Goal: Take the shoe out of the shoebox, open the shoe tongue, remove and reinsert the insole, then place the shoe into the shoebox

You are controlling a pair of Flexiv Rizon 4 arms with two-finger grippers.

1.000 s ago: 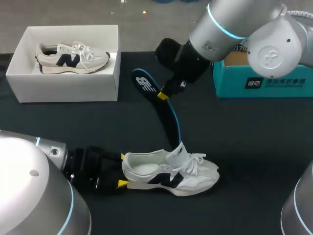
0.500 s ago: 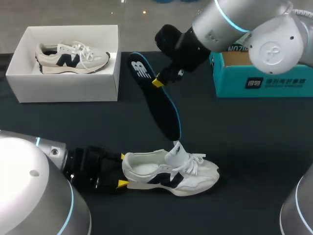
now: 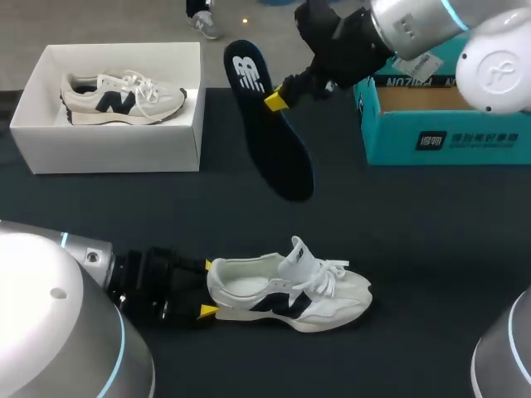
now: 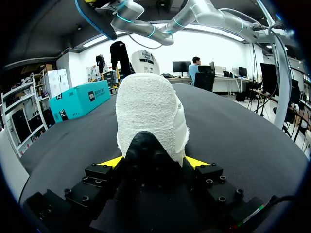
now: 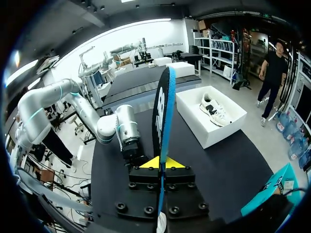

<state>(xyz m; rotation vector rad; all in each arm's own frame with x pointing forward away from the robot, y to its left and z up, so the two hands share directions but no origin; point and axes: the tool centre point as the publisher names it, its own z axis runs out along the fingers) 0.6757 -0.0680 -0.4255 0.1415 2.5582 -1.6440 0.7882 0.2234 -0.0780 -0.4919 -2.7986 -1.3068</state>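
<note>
The dark navy foam insole with a blue edge [image 3: 270,133] hangs above the black desk [image 3: 431,240] toward 12 o'clock. The right pincer [image 3: 276,99] is clenched on its edge near the logo end, and the toe end dips toward 6 o'clock. It looks light and floppy, so a hold close to the heel should let the toe be steered in first. The right arm enters from 2 o'clock, its wrist tipped downward. The cream-white sneaker with a dark logo [image 3: 290,294] stands at 6 o'clock with its tongue raised. The left pincer [image 3: 206,288] grips its soft heel from both sides, that arm lying low from 8 o'clock.
</note>
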